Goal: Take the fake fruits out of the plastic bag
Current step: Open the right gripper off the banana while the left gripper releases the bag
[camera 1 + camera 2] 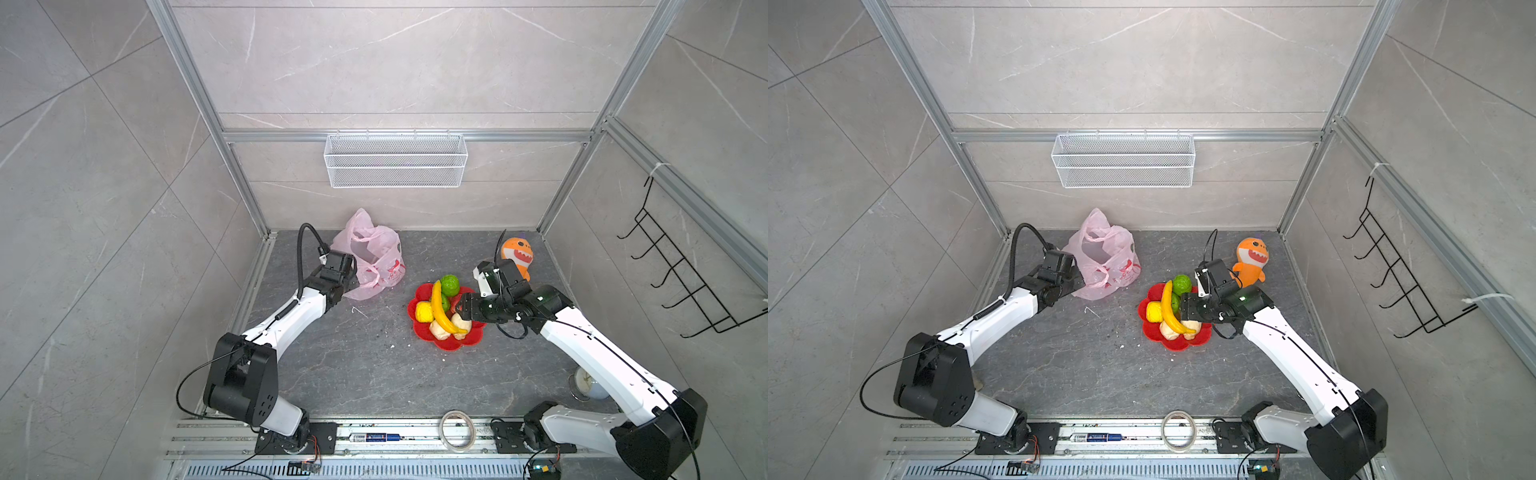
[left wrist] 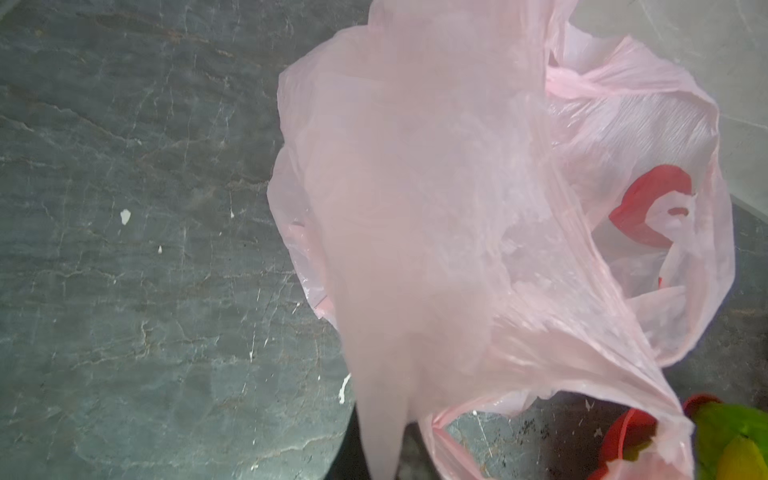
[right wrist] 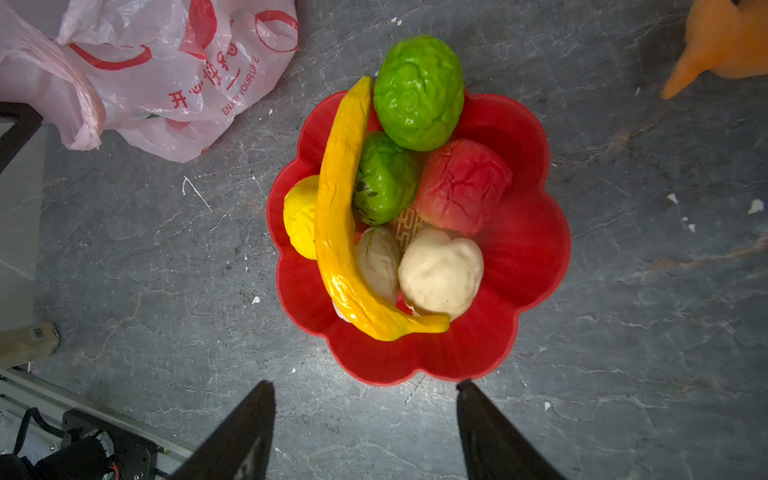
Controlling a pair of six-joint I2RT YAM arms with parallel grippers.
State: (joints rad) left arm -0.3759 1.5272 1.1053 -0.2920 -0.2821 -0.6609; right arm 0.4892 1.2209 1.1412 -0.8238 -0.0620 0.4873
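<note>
Seven fruits [image 3: 440,270] in red dish [image 3: 530,249]; bag [image 1: 388,253] looks empty; left jaws pinch bag; right jaws spread; task seemingly done.

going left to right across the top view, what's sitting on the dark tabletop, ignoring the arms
plastic bag → red dish piled with the fake fruits → orange plush shark → small white round object at the near right edge

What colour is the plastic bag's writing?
Red, on the translucent pink plastic bag; clearest in the right wrist view.
</note>
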